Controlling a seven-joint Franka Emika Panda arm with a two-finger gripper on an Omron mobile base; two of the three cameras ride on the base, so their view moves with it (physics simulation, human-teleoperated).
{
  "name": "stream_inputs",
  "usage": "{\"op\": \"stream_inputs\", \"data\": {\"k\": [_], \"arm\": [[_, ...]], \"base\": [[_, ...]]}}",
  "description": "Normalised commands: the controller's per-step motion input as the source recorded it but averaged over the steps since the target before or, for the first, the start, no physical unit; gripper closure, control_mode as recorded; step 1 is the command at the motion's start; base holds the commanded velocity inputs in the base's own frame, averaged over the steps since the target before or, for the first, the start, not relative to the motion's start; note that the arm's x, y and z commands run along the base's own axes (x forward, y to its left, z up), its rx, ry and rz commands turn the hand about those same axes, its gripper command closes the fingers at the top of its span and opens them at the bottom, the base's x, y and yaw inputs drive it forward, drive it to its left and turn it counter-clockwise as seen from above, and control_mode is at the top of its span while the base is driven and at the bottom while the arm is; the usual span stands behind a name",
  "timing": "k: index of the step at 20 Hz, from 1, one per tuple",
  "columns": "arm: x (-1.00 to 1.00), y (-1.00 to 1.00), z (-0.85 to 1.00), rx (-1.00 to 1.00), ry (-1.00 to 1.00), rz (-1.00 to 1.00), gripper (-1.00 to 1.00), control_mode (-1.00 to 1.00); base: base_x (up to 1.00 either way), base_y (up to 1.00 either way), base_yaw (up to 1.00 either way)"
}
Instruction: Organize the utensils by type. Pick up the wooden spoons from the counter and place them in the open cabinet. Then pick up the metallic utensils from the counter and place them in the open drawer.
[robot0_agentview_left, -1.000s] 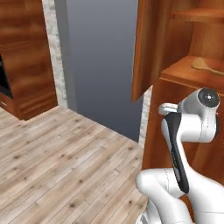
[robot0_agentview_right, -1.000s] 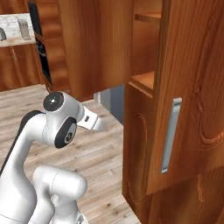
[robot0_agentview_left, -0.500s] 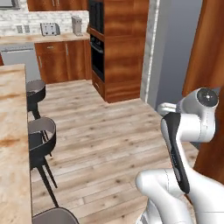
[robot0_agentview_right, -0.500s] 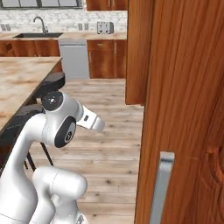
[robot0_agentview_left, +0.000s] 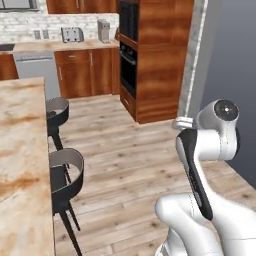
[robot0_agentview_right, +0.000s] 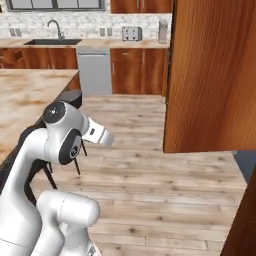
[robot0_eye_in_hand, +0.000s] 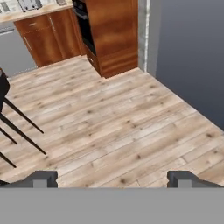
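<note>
Pincer (robot0_eye_in_hand: 112, 178) gapes wide and empty above wooden floor (robot0_eye_in_hand: 118, 127); marbled tabletop (robot0_agentview_left: 20, 165) lower left, two black stools (robot0_agentview_left: 62, 175) beside it

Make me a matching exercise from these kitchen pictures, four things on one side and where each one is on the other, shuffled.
Things:
1. toaster
2. faucet
3. bar stool
4. built-in oven

Places:
A. tucked beside the marbled island counter
B. over the sink on the back counter
C. set in the tall wood cabinet column
D. on the back counter against the tiled wall

Pairs: 1-D, 2-B, 3-A, 4-C
</note>
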Motion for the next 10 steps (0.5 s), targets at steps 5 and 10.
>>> {"op": "stream_inputs", "data": {"k": [5,10], "arm": [[0.00,0.00,0.00,0.00,0.00,0.00,-1.00,1.00],[0.00,0.00,0.00,0.00,0.00,0.00,-1.00,1.00]], "base": [[1.00,0.22,0.02],[1.00,0.07,0.02]]}}
